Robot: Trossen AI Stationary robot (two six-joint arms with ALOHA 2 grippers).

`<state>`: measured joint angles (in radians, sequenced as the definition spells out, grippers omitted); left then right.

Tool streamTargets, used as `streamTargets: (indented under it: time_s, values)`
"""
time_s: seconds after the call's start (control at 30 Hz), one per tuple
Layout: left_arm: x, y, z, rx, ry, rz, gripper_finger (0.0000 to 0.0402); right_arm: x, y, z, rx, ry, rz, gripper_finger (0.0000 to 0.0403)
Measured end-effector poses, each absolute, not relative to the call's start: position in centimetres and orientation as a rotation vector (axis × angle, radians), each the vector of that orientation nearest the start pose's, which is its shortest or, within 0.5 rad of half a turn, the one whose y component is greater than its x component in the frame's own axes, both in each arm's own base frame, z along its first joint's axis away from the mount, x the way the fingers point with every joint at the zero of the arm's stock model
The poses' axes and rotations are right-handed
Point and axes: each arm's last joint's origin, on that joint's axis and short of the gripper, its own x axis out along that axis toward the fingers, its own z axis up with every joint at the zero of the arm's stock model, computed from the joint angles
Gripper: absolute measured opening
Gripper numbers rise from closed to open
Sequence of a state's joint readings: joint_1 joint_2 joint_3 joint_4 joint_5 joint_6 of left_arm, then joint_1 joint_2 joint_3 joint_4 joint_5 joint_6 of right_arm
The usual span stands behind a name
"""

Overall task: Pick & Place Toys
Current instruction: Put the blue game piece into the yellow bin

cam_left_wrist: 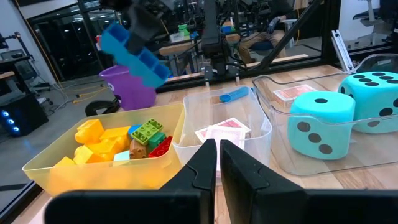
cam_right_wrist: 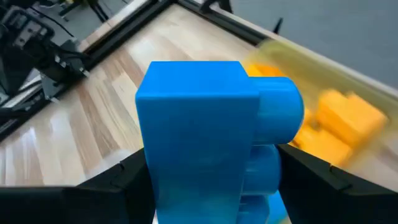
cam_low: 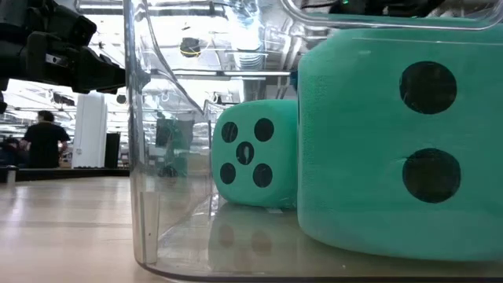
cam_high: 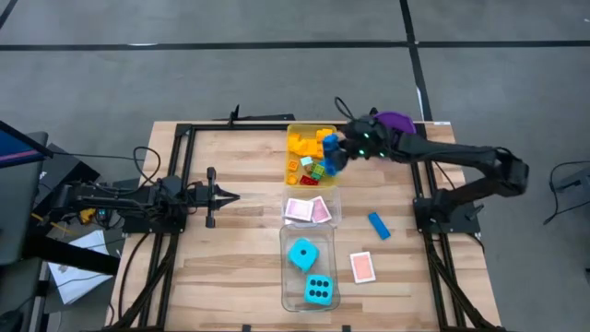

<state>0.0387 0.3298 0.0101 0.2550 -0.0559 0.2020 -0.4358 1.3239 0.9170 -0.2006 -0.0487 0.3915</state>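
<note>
Right gripper (cam_high: 334, 155) above the yellow tray (cam_high: 297, 138), at its side nearest the purple bucket (cam_high: 398, 121), pinching a blue brick (cam_right_wrist: 205, 134) between its fingers, lifted over the yellow, green and red bricks (cam_left_wrist: 127, 142) inside

Beside the yellow tray, a clear tray (cam_high: 334, 210) with pink-backed cards (cam_high: 307, 209); next after it, a second clear tray (cam_high: 285, 244) with two cyan dice (cam_high: 311, 271)

On the bare wood next to these clear trays, another blue brick (cam_high: 379, 225) and one more card (cam_high: 362, 266)

Left gripper (cam_high: 232, 196) well apart from the yellow tray, fingers pressed together, holding nothing
</note>
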Motion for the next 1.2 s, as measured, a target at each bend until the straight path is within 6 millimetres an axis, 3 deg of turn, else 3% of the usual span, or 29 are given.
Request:
streamTargets:
  time_s: [0.3,0.47,0.93,1.2]
  values:
    - [11.8,0.6,16.3,0.202,0.074,0.087,0.0017,32.2,-15.0,25.9,0.443,0.589,-0.374,0.0256]
    - [11.8,0.6,16.3,0.202,0.074,0.088,0.0017,33.9,-15.6,25.0,0.385,0.685,-0.332,0.0256]
    - [11.8,0.6,16.3,0.202,0.074,0.088,0.0017,34.5,-14.9,24.3,0.355,0.731,-0.297,0.026]
    - [11.8,0.6,16.3,0.202,0.074,0.087,0.0017,35.5,-14.8,21.4,0.38,0.822,-0.297,0.0261]
